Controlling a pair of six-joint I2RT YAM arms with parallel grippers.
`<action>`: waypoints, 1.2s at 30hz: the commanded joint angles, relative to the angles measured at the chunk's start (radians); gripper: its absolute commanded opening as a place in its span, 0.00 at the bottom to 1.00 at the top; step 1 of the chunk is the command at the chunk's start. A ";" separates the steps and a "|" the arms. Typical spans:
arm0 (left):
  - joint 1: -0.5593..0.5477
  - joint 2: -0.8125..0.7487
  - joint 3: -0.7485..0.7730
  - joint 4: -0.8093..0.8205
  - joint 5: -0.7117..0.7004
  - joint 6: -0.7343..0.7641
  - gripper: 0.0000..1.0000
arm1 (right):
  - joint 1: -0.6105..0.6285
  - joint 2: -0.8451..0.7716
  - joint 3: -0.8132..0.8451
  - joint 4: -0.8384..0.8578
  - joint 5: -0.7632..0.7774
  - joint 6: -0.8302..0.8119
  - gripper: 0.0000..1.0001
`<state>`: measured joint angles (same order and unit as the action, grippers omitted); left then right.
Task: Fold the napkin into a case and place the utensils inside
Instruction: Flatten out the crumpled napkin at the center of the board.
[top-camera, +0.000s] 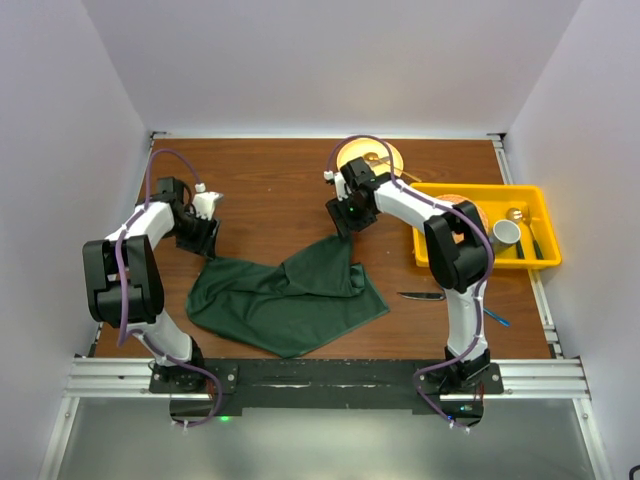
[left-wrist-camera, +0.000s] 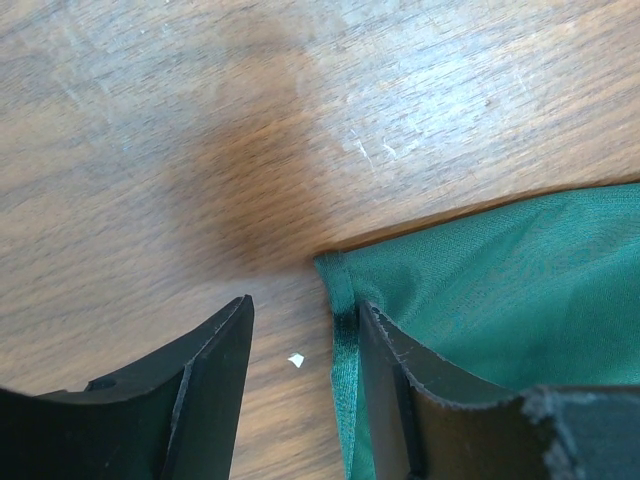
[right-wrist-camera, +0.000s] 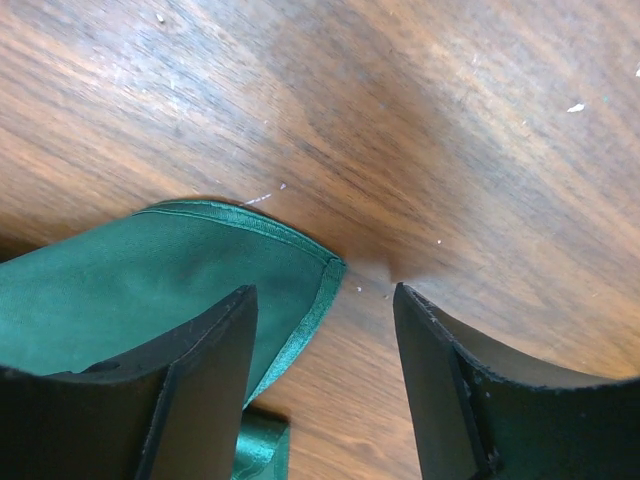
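**Green napkin (top-camera: 285, 295) rumpled on wood, a pincer at each of two corners**

Top view: the napkin lies at lower centre of the frame, partly folded over itself, on the brown table (top-camera: 270, 180); one corner points to the left gripper (top-camera: 207, 240) at centre left, another to the right gripper (top-camera: 344, 224) just above centre. Left wrist view: the jaws stand apart, tips low at the tabletop; the hemmed corner of the cloth reaches into the gap beside the finger at lower right; bare wood fills the rest of the gap; nothing is clamped. Right wrist view: the jaws likewise stand apart; the cloth corner comes in from lower left, passes behind the finger there and ends in the gap; the other finger stands over bare wood; nothing is pinched. Top view, right of the cloth: the knife (top-camera: 420, 296) lies on the table; the blue fork (top-camera: 497, 318) shows beyond the right arm at lower right; a yellow bin (top-camera: 500, 190) sits at centre right; a yellow plate (top-camera: 392, 150) at upper centre is partly hidden by the right arm.
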<state>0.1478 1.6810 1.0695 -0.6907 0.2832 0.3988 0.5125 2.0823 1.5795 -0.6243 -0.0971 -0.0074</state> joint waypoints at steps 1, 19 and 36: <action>-0.001 -0.009 -0.002 0.034 0.004 -0.015 0.51 | 0.038 0.004 -0.022 0.041 0.020 0.030 0.60; 0.025 -0.073 0.112 0.017 0.232 0.014 0.00 | 0.043 -0.071 -0.003 0.032 0.100 -0.057 0.00; 0.044 -0.504 -0.299 -0.314 -0.027 0.667 0.13 | 0.009 -0.297 -0.242 -0.115 -0.032 -0.247 0.00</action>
<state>0.1726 1.1320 0.8619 -0.9287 0.4278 0.9340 0.5102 1.7668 1.4429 -0.6495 -0.0719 -0.2092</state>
